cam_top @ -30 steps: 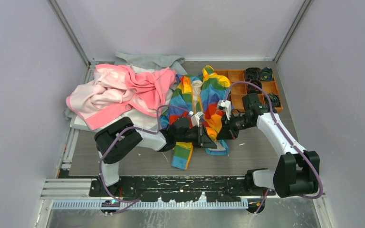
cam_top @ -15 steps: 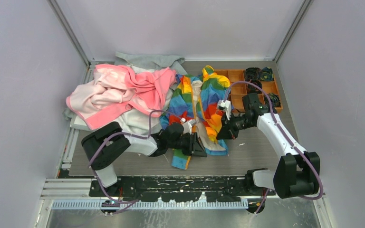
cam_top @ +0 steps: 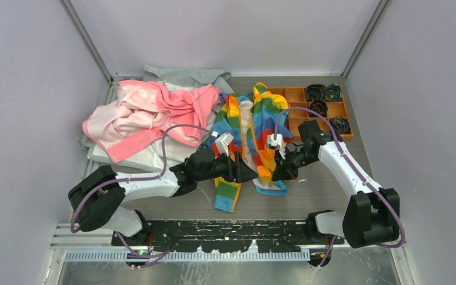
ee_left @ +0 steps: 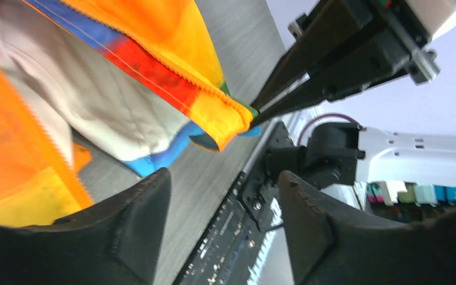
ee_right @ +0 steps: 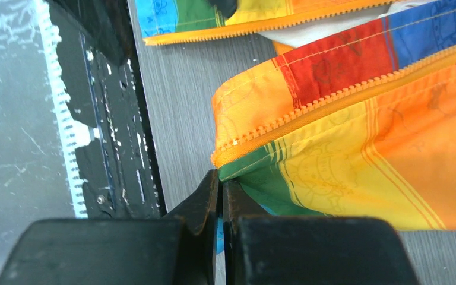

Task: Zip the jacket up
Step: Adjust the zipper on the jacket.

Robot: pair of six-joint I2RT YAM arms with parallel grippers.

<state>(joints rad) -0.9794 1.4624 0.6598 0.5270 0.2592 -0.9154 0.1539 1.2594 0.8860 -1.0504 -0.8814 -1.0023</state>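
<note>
In the top view, the jacket [cam_top: 250, 127] lies open in the middle of the table [cam_top: 320, 190], collar toward 12 o'clock. A pink garment [cam_top: 154, 113] is at its 9 o'clock and a tray [cam_top: 300, 110] at its 3 o'clock. The left gripper [cam_top: 244, 172] is at the hem near 6 o'clock, the right gripper [cam_top: 275, 172] at the hem corner near 5 o'clock.

In the left wrist view, the left gripper [ee_left: 224, 175] stands wide apart and holds nothing. The jacket [ee_left: 154, 71] hangs at its 11 o'clock, with none of it between the fingers. The right gripper [ee_left: 261, 113] comes in from 2 o'clock and pinches the yellow corner.

In the right wrist view, the right gripper [ee_right: 218, 178] is closed on the green edge of the jacket [ee_right: 362, 148] corner. The cloth spreads from the tips toward 2 o'clock. The orange zipper [ee_right: 332, 98] runs just above the grip.
</note>
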